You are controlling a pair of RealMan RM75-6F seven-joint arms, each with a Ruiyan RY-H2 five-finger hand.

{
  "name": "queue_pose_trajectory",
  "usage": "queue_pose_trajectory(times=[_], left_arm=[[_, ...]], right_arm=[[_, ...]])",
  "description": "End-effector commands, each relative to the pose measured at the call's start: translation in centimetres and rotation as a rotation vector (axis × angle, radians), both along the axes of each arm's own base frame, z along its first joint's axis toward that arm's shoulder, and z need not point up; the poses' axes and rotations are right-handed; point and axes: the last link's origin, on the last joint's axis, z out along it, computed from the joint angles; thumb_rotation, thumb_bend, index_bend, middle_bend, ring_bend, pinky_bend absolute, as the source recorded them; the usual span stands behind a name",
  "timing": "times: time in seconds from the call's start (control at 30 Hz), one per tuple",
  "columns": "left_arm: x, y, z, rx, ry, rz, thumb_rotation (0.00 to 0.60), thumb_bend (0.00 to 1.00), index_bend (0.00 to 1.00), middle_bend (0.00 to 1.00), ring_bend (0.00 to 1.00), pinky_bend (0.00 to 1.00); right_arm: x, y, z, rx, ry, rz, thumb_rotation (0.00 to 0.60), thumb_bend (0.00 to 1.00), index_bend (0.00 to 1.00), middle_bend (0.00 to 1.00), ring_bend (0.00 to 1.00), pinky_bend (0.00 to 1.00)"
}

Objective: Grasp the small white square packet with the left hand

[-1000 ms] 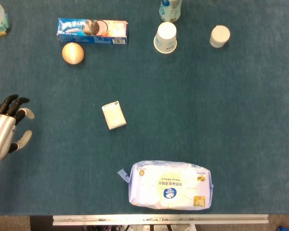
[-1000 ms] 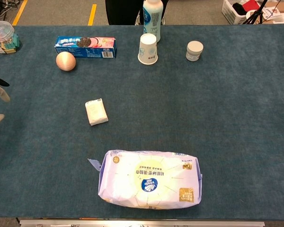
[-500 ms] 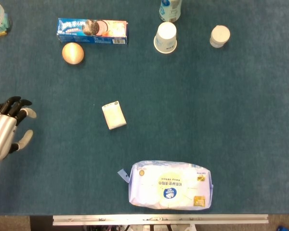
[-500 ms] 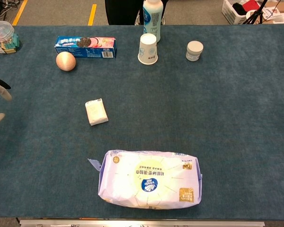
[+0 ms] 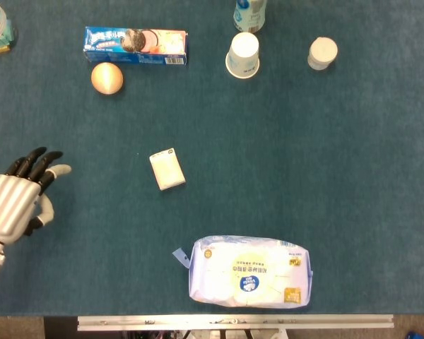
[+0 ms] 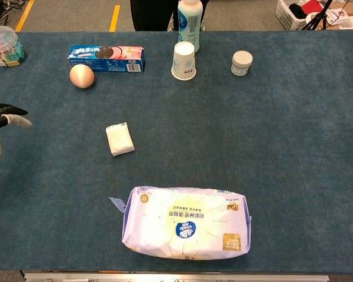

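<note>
Advancing from the 9 o'clock table edge, the left hand is travelling empty, fingers spread, toward the small white square packet lying untouched mid-table at its 3 o'clock.

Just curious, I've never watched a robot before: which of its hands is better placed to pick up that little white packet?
The left hand: it hovers open over the table's left side, level with the small white packet. No right hand shows.
</note>
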Motion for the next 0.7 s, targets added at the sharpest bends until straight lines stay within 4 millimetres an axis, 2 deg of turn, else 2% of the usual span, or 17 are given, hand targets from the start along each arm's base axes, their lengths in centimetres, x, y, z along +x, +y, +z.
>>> queue_pose_trajectory(times=[0.03, 0.17, 0.47, 0.7], left_arm=[[0.2, -0.2, -0.3, -0.014, -0.008, -0.005, 0.268, 1.00, 0.18, 0.09, 0.05, 0.19], [0.6, -0.5, -1.2, -0.047, -0.018, -0.016, 0.249, 1.00, 0.09, 0.03, 0.04, 0.19], [2.5, -0.2, -4.3, -0.190, -0.011, -0.075, 0.223, 1.00, 0.08, 0.00, 0.00, 0.16], [3.8, 0.4, -5.8, -0.236, 0.001, -0.107, 0.200, 1.00, 0.08, 0.00, 0.00, 0.16]], right_arm=[[0.1, 0.1, 0.0, -0.002, -0.001, 0.002, 0.600, 0.06, 0.59, 0.44, 0.25, 0.21], [0.1, 0.1, 0.0, -0.003, -0.002, 0.003, 0.600, 0.06, 0.59, 0.44, 0.25, 0.21], [0.1, 0.0, 0.2, -0.010, -0.007, 0.000, 0.600, 0.06, 0.59, 0.44, 0.25, 0.21], [0.0, -0.1, 0.4, -0.014, -0.008, -0.003, 0.600, 0.06, 0.59, 0.44, 0.25, 0.21]])
